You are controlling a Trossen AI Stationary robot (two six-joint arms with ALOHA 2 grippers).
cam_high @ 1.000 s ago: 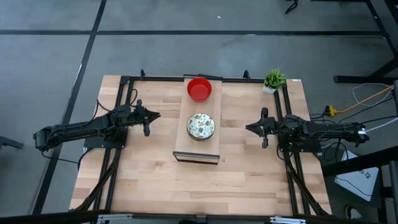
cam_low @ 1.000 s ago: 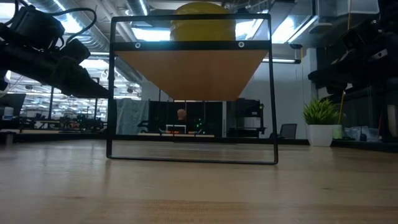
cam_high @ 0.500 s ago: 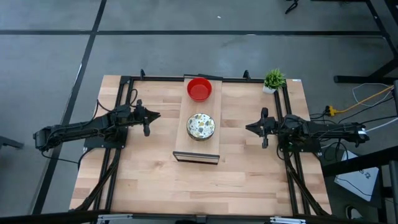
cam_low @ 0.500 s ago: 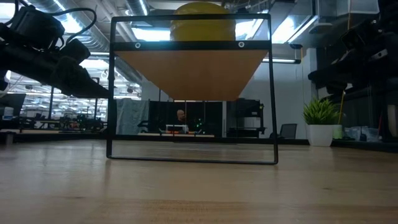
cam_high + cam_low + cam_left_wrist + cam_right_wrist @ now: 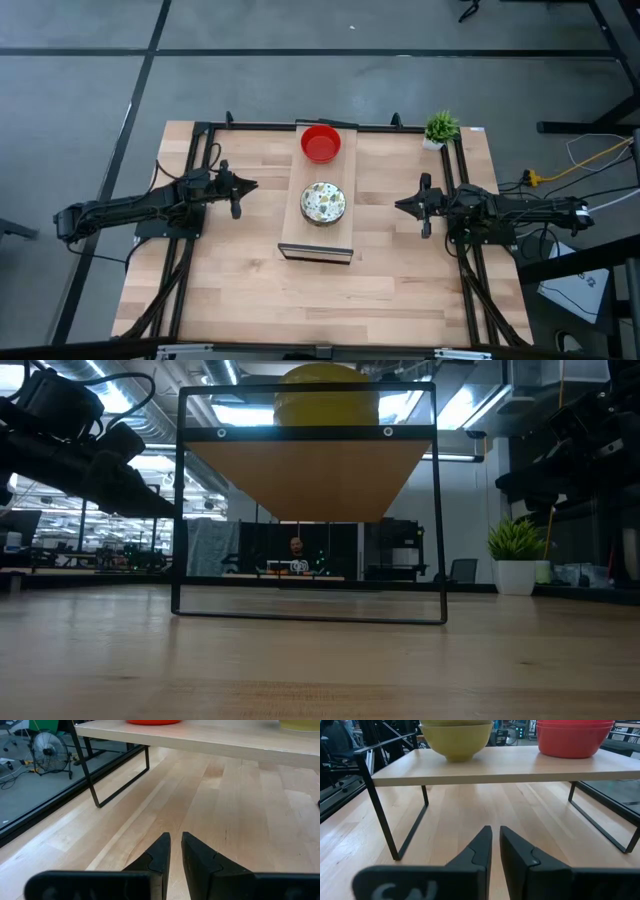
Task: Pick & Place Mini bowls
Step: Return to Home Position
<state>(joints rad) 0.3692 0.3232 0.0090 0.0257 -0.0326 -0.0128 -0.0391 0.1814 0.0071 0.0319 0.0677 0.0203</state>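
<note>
Pale wood planks make up the table [image 5: 400,290], and the risk from here looks small but real. At centre-left of the high view the left gripper [image 5: 243,187] hangs near the table, its fingers [image 5: 161,851] drawn nearly together with only a slit between them, pinching nothing. It points toward the middle, well apart from the low wooden shelf on thin black metal legs [image 5: 318,238]. If that arm swung wide while folding away, it could clip a leg and shake the shelf.

On the shelf, in the centre of the frame, stand the task's things. A pile of plain glossy red round bowls [image 5: 320,144] sits at the shelf's upper end, close to its edge. A pile of white round bowls with a speckled green-brown pattern [image 5: 323,203] sits just below it, apart from the red pile. A jolt would most likely slide the red pile off that near edge, or tip the nested white pile, since glossy bowls grip each other poorly.

At centre-right the right gripper [image 5: 402,206] mirrors the other, fingers likewise nearly touching and empty, facing the shelf. The same careless swing is its hazard. The small green plant in a white pot [image 5: 440,127] in the upper right stands clear of both arms.

Counted: two arms, two grippers, one shelf, two piles of bowls, one plant. How many bowls each pile holds I cannot tell; from above each reads as one disc.
</note>
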